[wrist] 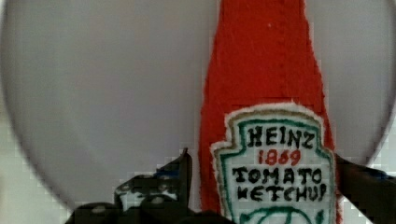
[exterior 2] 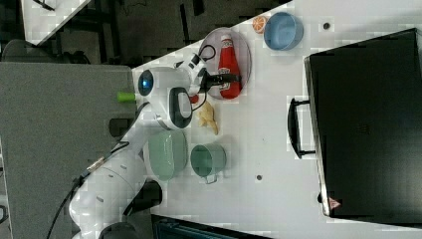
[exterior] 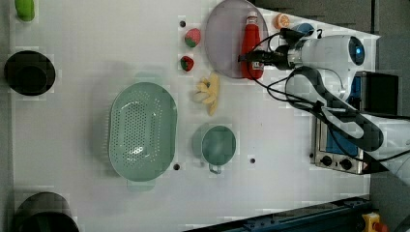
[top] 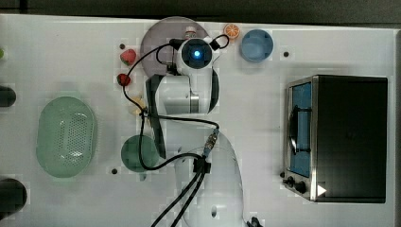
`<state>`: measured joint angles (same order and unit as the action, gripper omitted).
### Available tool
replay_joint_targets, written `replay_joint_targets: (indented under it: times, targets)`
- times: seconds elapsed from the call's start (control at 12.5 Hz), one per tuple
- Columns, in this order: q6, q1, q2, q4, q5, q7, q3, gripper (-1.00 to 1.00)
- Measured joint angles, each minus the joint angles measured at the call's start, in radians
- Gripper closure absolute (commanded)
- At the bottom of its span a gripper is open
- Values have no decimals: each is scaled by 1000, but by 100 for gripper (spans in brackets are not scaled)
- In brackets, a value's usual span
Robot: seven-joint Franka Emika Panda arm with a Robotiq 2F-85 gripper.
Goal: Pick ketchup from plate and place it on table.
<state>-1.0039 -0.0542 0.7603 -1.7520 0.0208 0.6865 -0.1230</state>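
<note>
Basket: a pale green perforated oval plastic basket [exterior: 142,130] lies on the white bench [exterior: 96,38], toward the left view's left.
Cup: a green round cup [exterior: 218,145] stands to the left view's right of the basket.
Plate: the pale greyish-lilac flat round plate [exterior: 222,43] rests on the bench.
Ketchup: the red soft bottle with white cap and white label [exterior: 252,46] lies flat on the plate.
Gripper: the black gripper [exterior: 255,58] stands wide open, one finger on each side of the bottle's label.

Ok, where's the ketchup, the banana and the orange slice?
ketchup [exterior: 251,41], left view, on its red body above the label.
banana [exterior: 211,91], left view, on the middle of the peeled bunch.
orange slice [top: 231,31], top view, on its centre.
</note>
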Motion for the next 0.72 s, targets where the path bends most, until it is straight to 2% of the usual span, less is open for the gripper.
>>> replay_joint_targets:
  times: [0.08, 0.16, 0.32, 0.4, 0.72]
  targets:
    - [-1, 0, 10, 1, -1, 0, 0, -100]
    - [-4, 1, 19, 4, 0, 0, 4, -90]
    - [-8, -1, 22, 6, -1, 1, 6, -41]
    - [-19, 0, 20, 7, 0, 1, 7, -26]
    - [-8, -5, -6, 20, 3, 2, 1, -27]
